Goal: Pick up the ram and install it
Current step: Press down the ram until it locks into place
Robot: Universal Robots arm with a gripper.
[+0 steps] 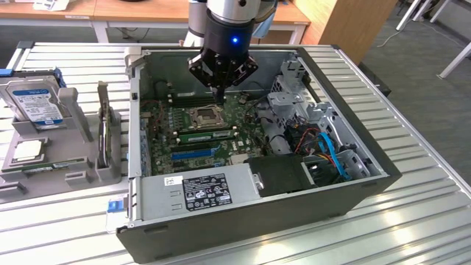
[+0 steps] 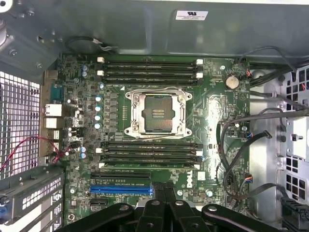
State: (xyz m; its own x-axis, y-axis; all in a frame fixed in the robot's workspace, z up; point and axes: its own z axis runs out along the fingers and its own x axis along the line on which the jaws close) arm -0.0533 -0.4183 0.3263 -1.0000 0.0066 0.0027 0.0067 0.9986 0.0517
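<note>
Fingers (image 1: pixel 219 100) of the black gripper are pressed together and grip nothing. They hang over the far middle of the green motherboard (image 1: pixel 202 130), on the near side of the square silver processor socket (image 1: pixel 204 115), without touching the board. In the wrist view the closed fingers (image 2: pixel 164 195) point down at the board, by the right end of the blue expansion slot (image 2: pixel 120 190).

The motherboard lies in the open dark-grey steel computer case (image 1: pixel 353 190), which rests on its side on the ribbed metal table (image 1: pixel 427 221). At the near edge of the case sits the grey boxed power supply with a black label (image 1: pixel 198 193). Blue and orange cables (image 1: pixel 331 152) run through the drive bay on the exterior view's right.

2 banks of long black memory slots flank the socket. One is on the far side (image 2: pixel 149 70) and one on the near side (image 2: pixel 149 151). Whether a module sits in any of them I cannot tell.

The ram (image 1: pixel 52 165), a long thin green circuit-board stick, lies flat in the grey plastic parts holder (image 1: pixel 81 179) on the table. It is well apart from the fingers, outside the case on the exterior view's left. Just beyond it in the same holder is the square silver processor chip (image 1: pixel 30 149). Farther back stands the silver hard drive with a blue label (image 1: pixel 33 105). A thin dark card (image 1: pixel 103 127) stands upright in the holder, between the drive and the case wall.
</note>
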